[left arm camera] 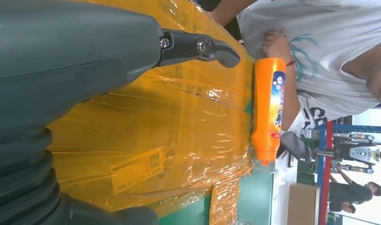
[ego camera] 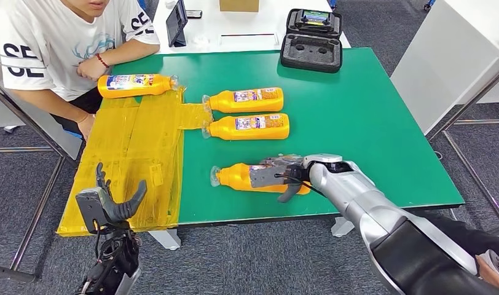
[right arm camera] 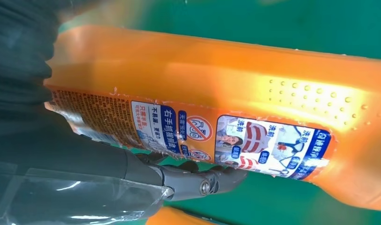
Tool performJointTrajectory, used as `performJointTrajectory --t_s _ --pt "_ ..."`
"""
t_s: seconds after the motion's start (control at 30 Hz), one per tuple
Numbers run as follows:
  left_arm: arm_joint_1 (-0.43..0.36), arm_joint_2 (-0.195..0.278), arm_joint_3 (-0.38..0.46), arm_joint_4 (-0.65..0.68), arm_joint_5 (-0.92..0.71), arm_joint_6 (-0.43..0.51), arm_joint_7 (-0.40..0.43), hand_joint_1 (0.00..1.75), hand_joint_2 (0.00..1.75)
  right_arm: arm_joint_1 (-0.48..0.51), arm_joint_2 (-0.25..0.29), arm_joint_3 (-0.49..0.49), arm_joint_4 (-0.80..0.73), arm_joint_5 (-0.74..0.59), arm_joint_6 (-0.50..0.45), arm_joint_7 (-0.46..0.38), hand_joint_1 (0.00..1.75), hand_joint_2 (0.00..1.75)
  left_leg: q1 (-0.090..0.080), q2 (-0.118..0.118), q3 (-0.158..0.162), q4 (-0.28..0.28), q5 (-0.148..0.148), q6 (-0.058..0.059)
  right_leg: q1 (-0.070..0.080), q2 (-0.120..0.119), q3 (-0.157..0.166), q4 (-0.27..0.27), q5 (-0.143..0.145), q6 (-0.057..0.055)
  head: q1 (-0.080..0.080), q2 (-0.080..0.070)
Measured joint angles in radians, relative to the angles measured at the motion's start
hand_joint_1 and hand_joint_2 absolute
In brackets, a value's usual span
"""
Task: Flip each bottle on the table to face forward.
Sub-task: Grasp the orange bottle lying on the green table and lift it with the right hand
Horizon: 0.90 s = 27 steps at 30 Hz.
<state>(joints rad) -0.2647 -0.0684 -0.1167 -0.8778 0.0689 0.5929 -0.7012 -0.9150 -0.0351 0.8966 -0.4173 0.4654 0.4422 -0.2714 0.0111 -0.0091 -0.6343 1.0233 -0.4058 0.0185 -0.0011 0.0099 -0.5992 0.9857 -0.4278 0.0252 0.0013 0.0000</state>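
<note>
A: What are the right hand's [ego camera: 282, 175] fingers [right arm camera: 198, 180] doing?

B: They are still open, astride the middle of the nearest bottle [ego camera: 250, 177], thumb on one side, dark fingers on the other, right at the label [right arm camera: 188, 129]. That bottle lies on its side on the green table [ego camera: 357, 117], near the front edge, cap end pointing to the yellow sheet [ego camera: 136, 153].

A: How will it handle?

B: Stiff plastic, I'd judge, smooth and rather slippery. The label peels at its edges, so a hold on the broad body is safer than on the neck. How full it is I cannot tell, so neither the weight.

A: And the left hand [ego camera: 109, 200]?

B: Fingers spread, holding nothing, over the front of the yellow sheet.

A: The rest?

B: Two bottles [ego camera: 246, 100] lie side by side further back, and a fourth bottle [ego camera: 136, 85] lies at the far edge of the sheet, just beside a seated person [ego camera: 56, 43]. A black foam case [ego camera: 311, 50] sits open at the back.
</note>
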Motion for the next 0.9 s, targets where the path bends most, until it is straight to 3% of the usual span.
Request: performJointTrajectory --t_s 0.1,0.2,0.9 --pt "0.000 -0.001 0.005 0.000 0.000 0.000 0.000 0.00 1.75 -0.006 0.002 0.003 0.007 0.002 0.014 0.008 1.47 1.75 0.000 0.000 0.000 0.000 0.000 0.000 0.000 0.000 0.000 0.000 0.000 0.000 0.000 0.000" --pt "0.000 -0.002 0.009 0.000 0.000 0.000 0.000 0.00 1.75 -0.013 0.004 0.009 0.014 0.007 0.028 0.014 1.69 1.75 0.000 0.000 0.000 0.000 0.000 0.000 0.000 0.000 0.000 0.000 0.000 0.000 0.000 0.000" --pt "-0.008 -0.003 0.015 0.000 0.001 -0.006 0.000 0.00 1.75 -0.036 0.014 0.028 0.036 -0.014 0.028 0.010 1.75 1.75 0.000 0.000 0.000 0.000 0.000 0.000 0.000 0.000 0.000 0.000 0.000 0.000 0.000 0.000"
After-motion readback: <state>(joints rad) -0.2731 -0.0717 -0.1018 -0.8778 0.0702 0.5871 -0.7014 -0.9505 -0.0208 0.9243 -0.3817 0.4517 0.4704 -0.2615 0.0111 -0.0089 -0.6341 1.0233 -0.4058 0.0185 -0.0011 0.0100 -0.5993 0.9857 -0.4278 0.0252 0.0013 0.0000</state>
